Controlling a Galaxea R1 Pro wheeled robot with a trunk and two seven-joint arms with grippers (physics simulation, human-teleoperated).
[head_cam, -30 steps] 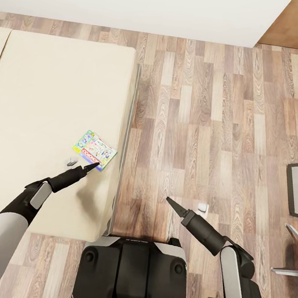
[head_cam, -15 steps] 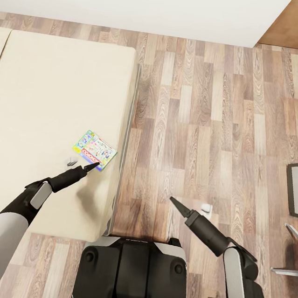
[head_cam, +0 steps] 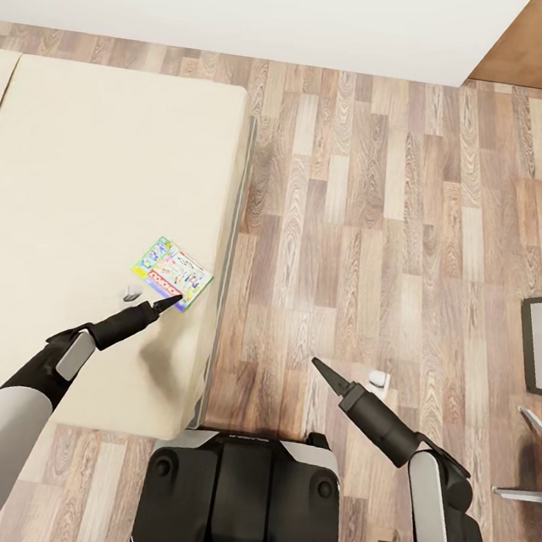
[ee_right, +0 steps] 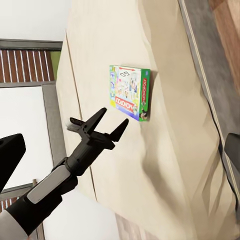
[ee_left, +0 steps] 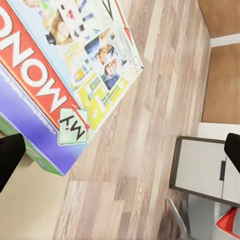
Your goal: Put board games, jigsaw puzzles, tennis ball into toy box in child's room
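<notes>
Head view: board game [head_cam: 172,273] flat on the cream bed [head_cam: 84,195] near its floor-side edge, left hand [head_cam: 167,300] poised just short of the box's near edge; right hand [head_cam: 319,370] well apart over the wood floor [head_cam: 381,217], spread impossible to tell. Right wrist view: left hand [ee_right: 111,124] with fingers parted, holding nothing, box [ee_right: 130,92] just beyond the tips. Left wrist view: printed cover [ee_left: 65,75] close up with red lettered band, box corner at the bed's edge.
</notes>
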